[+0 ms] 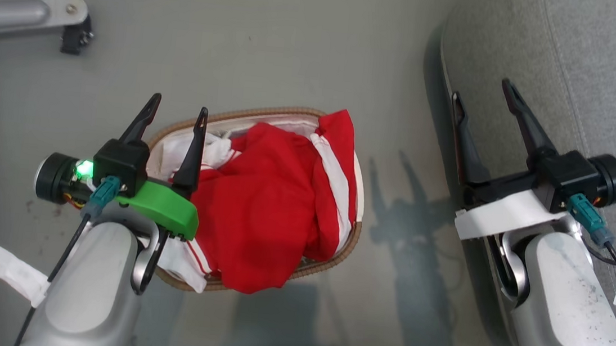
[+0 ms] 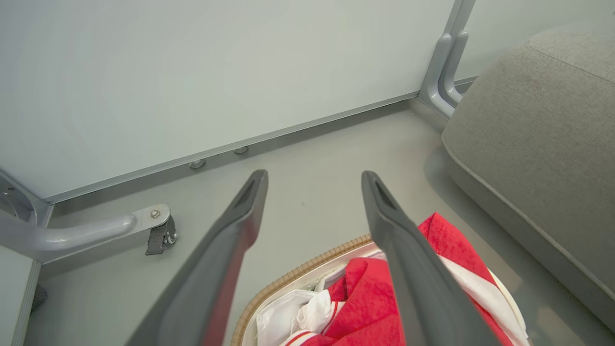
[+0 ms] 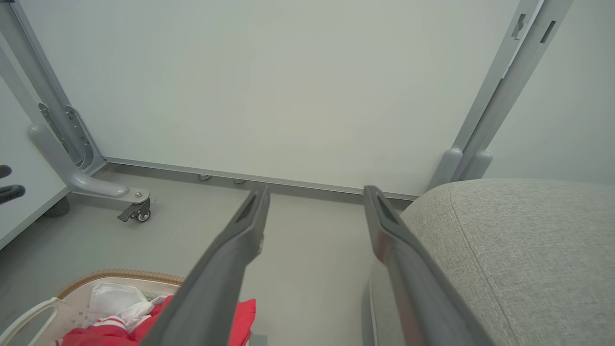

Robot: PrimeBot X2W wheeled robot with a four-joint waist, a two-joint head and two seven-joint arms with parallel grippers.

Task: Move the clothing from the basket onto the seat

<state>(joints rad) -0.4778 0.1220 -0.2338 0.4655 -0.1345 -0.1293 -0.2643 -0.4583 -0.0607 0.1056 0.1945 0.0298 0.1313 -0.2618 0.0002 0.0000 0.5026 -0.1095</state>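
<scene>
The clothing (image 1: 271,203), bright red with white stripes, lies heaped in the basket (image 1: 269,109) at centre frame, draping over its right rim, with a white liner (image 1: 214,150) at its left. The left gripper (image 1: 179,104) hangs over the basket's left edge, fingers spread, empty. The right gripper (image 1: 481,91), also spread and empty, is over the seat (image 1: 606,66) edge at right.

Left gripper (image 1: 180,103), lower left: long dark fingers, black block, green bracket (image 1: 160,208), green lamp (image 1: 81,169), teal plug (image 1: 103,190), black cable (image 1: 66,254). Right gripper (image 1: 480,88), right side: white bracket (image 1: 499,214), teal connector (image 1: 586,214). Pale grey speckled forearms (image 1: 565,316).
</scene>
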